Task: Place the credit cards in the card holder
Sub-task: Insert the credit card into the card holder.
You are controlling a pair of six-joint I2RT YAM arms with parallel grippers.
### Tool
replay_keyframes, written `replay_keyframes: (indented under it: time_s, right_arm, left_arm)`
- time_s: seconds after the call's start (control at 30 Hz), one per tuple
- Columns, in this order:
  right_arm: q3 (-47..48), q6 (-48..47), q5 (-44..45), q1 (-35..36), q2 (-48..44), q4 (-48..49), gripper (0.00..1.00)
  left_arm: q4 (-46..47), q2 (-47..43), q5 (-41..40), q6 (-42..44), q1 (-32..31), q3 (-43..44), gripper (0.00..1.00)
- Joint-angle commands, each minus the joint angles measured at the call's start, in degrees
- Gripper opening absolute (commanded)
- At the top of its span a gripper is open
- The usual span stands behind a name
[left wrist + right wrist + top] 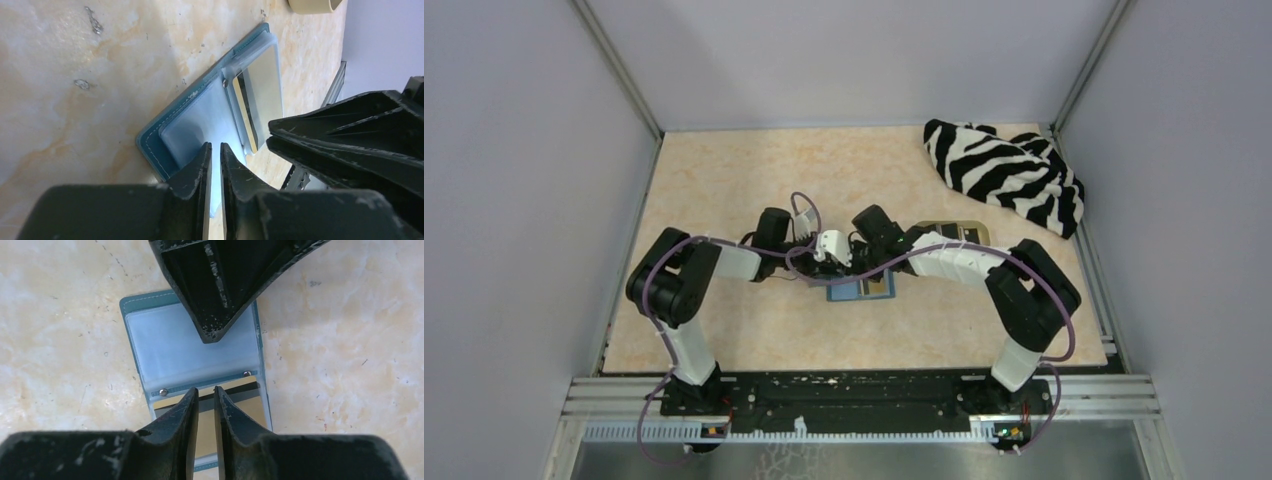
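Note:
The teal card holder (864,290) lies open and flat on the table in front of both arms. Its clear sleeves (165,347) face up. An orange-gold credit card (248,409) with a black stripe sits in the right half, and its edge (246,117) shows in the left wrist view. My left gripper (215,146) hovers over the empty sleeve half (195,120), jaws a narrow slit apart with nothing between them. My right gripper (205,388) is over the gold card, jaws likewise barely apart and empty. The two grippers point at each other across the holder.
A tan oval tray (954,232) sits just behind the right forearm, and its rim (310,5) shows in the left wrist view. A zebra-striped cloth (1004,175) lies bunched at the back right corner. Walls close in three sides.

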Motion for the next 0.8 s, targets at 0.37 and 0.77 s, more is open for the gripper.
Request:
replay_keyframes:
  time_s: [0.37,0.77]
  right_arm:
    - [5.0,5.9,-12.6,-6.8,-0.7,-4.0,0.19]
    - [6.3,22.8,1.5,-1.9,5.8,6.0,0.15]
  left_arm:
    - [2.6,-6.0,3.1,-2.4,0.1,-2.5,0.17]
    - [6.8,-5.3,1.5,-3.1,0.1,-6.0,0.17]
